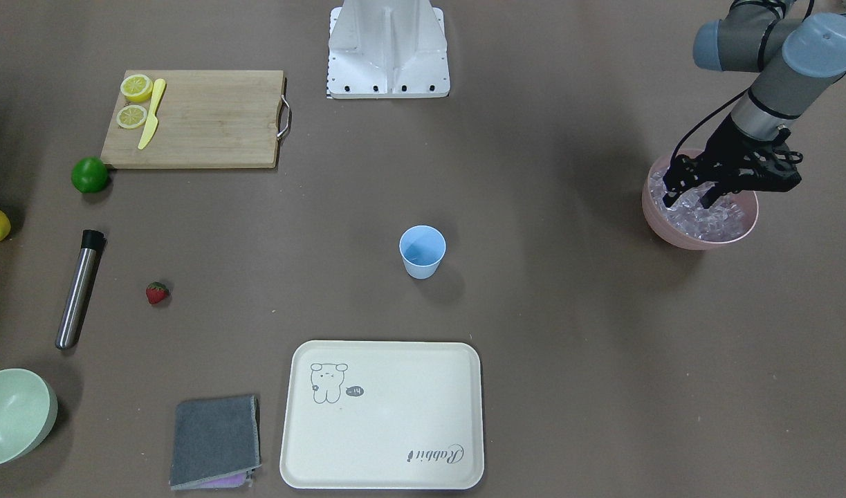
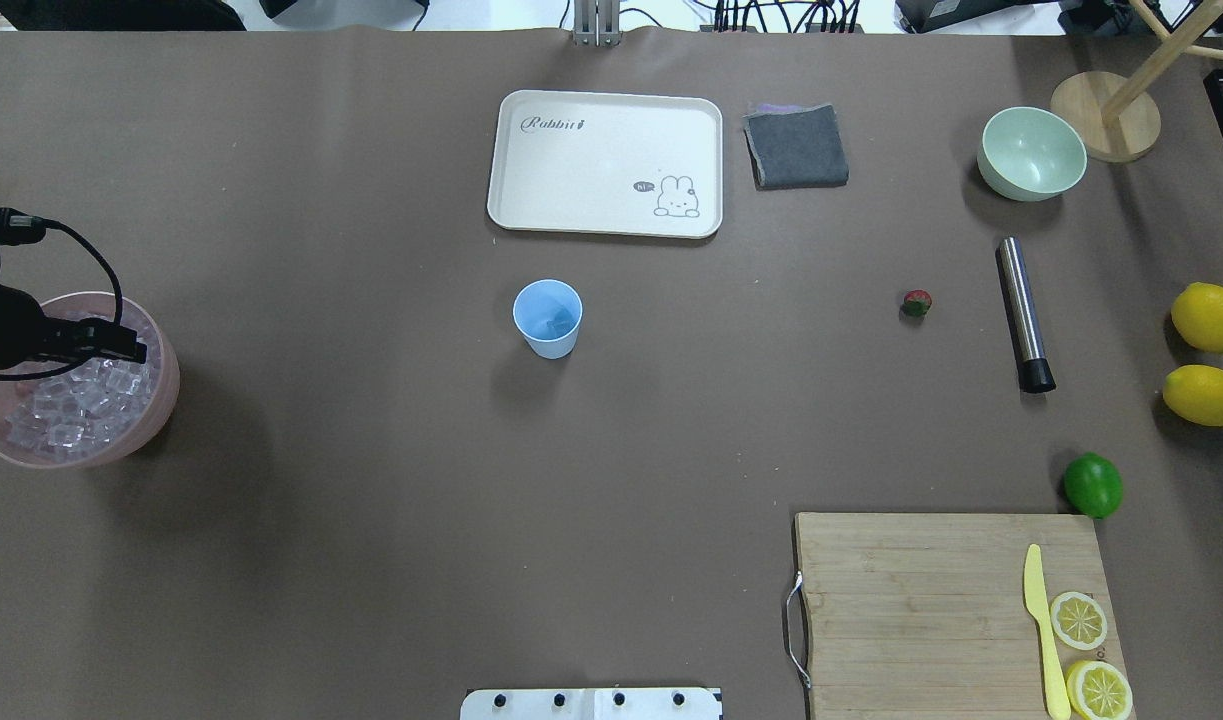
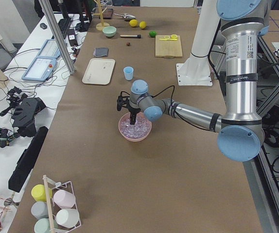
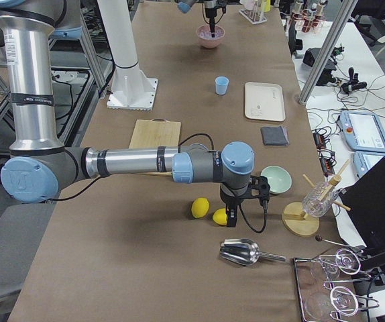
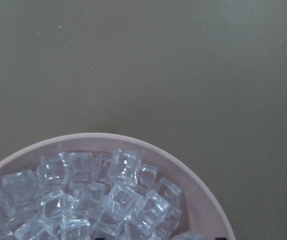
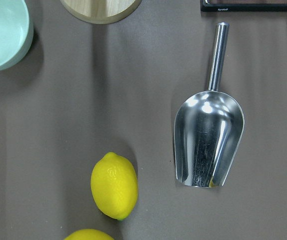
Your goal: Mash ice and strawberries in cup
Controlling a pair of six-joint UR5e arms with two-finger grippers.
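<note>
Brown table covering carries the cup (image 1: pixel 422 250); from it, in the front-facing view, the pink bowl (image 1: pixel 699 242) of ice (image 1: pixel 716 221) lies at 3 o'clock, the strawberry (image 1: pixel 157 293) at 9. Left gripper (image 1: pixel 685 200) stands spread among the cubes (right gripper (image 4: pixel 233 213): open). Centre one cube between the jaws before closing.

Brown-covered table (image 2: pixel 371 550) carried a small light-blue plastic cup (image 2: pixel 547 318) mid-table. Relative to the cup:
- Just beyond: cream rectangular rabbit-print tray (image 2: pixel 571 170).
- Far to robot's left: pink round bowl (image 2: pixel 163 395).
- To the right: small red strawberry (image 2: pixel 917 303), steel cylinder with black end (image 2: pixel 1023 312), two yellow lemons (image 2: pixel 1209 317).
- Nearer-right: green lime (image 2: pixel 1092 485), bamboo cutting board (image 2: pixel 911 600).
- Beyond-right: folded grey cloth (image 2: pixel 796 146), pale green bowl (image 2: pixel 1011 185).
</note>
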